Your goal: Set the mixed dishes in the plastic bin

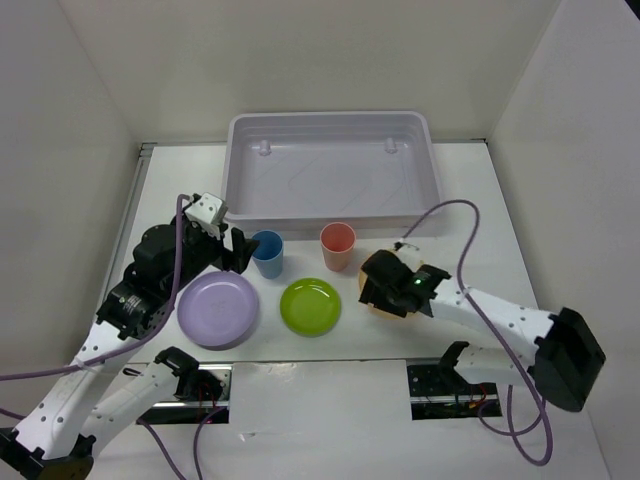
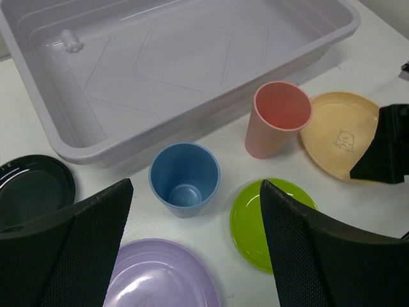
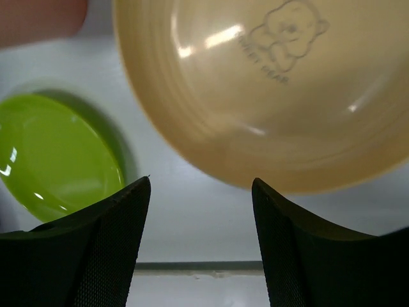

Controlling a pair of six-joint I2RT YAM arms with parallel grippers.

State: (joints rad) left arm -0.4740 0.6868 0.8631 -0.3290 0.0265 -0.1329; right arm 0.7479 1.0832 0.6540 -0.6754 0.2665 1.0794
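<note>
1. White table (image 1: 470, 200) inside pale walls carries everything. The plastic bin (image 1: 330, 117) sits at its far side, and all six dishes lie on the table nearer the arms, none of them in the bin.
2. The right gripper (image 3: 199, 185) has its jaws apart and holds nothing. It hangs low over the near rim of the yellow-orange plate (image 3: 268, 83).
3. Seen from the right wrist, that plate lies flat and fills the view just beyond the fingertips, its rim curving across the gap between them. I cannot tell whether a finger touches it.
4. The next move leaves this plate for the lime-green one to the left. This plate is thin and flat on the table, so I judge a grip must take its near edge, one finger over and one under.
5. The bin lies beyond the plate and to the left, so a later carry would go forward and leftward.
6. The left gripper (image 2: 196, 187) is spread wide and empty, facing the upright blue cup (image 2: 184, 179), which stands dead ahead between its fingers.
7. Around the cup are the coral-red cup (image 2: 276, 121) to its right, the lime-green plate (image 2: 255, 220), the lavender plate (image 2: 163, 281) nearest, and the black plate (image 2: 32, 188) to its left.
</note>
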